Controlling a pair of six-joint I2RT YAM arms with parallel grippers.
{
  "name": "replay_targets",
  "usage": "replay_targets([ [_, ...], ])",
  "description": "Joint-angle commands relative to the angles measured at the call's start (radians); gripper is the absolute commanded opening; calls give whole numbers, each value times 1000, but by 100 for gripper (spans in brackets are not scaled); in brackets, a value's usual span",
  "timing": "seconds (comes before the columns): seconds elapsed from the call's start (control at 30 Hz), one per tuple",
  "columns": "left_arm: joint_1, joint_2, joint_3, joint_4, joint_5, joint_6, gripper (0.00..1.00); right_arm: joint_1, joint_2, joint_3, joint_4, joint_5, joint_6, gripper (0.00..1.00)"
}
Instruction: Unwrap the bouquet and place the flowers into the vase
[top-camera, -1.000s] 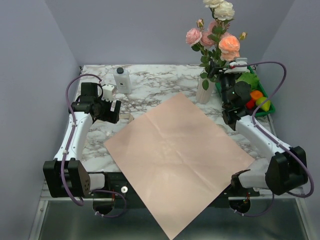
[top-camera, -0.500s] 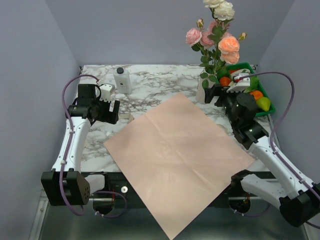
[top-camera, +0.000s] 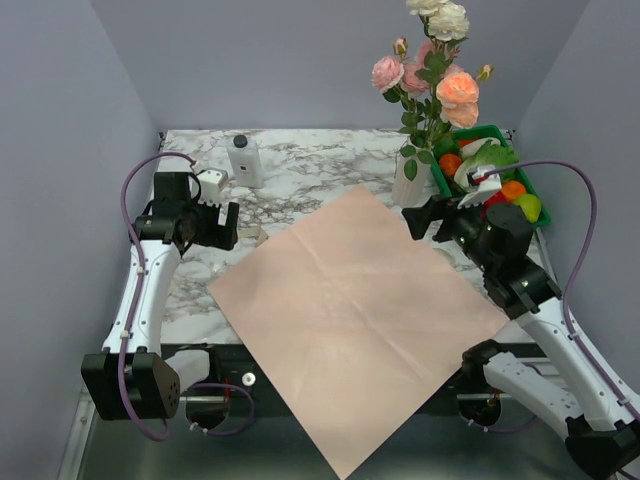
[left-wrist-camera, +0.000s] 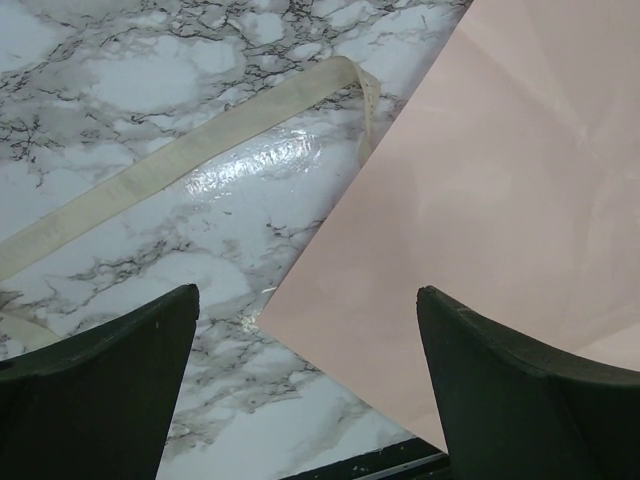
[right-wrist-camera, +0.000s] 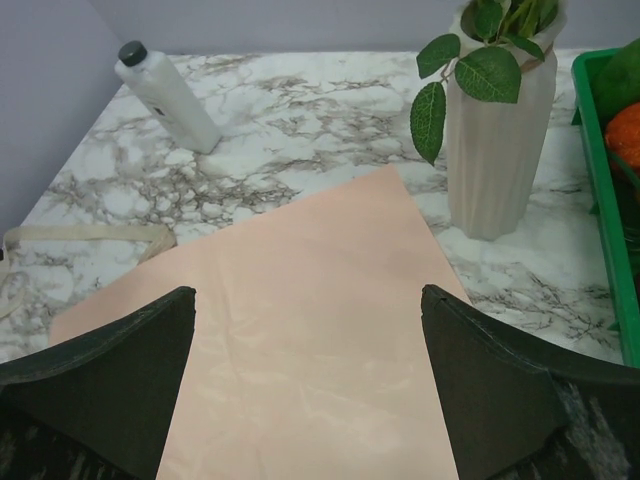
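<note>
And here we are: the flowers (top-camera: 437, 62) stand upright in the vase (right-wrist-camera: 498, 150), pink, peach and cream heads rising high above its flared mouth, green leaves spilling over the rim. The vase sits at the far right of the marble table (top-camera: 320, 155), just beside the green tray (right-wrist-camera: 600, 190) of vegetables.

The pink wrapping paper (top-camera: 350, 310) lies flat and fully unfolded across the middle of the table, 1 corner pointing at the vase, the near corner hanging past the table's front edge. The cream ribbon (left-wrist-camera: 180, 160) lies loose on the marble at the paper's left corner (1 end tucks just under the sheet's edge, by the look of the left wrist view).

The left gripper (left-wrist-camera: 305, 295) hovers over that left corner, both fingers spread wide, nothing between them. The right gripper (right-wrist-camera: 307, 292) hangs above the paper's far right side, near the vase but apart from it, jaws equally wide and empty.

At the back left stands a white bottle (right-wrist-camera: 168, 97) with a dark cap, well apart from everything else.
</note>
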Motion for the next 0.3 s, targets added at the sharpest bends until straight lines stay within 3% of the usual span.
replay_targets([
  [0.0, 8, -34, -19, 32, 31, -15, 99, 7, 14, 28, -100, -35, 10, 100],
  [0.27, 6, -29, -37, 69, 65, -37, 99, 14, 29, 81, -152, 59, 2, 100],
])
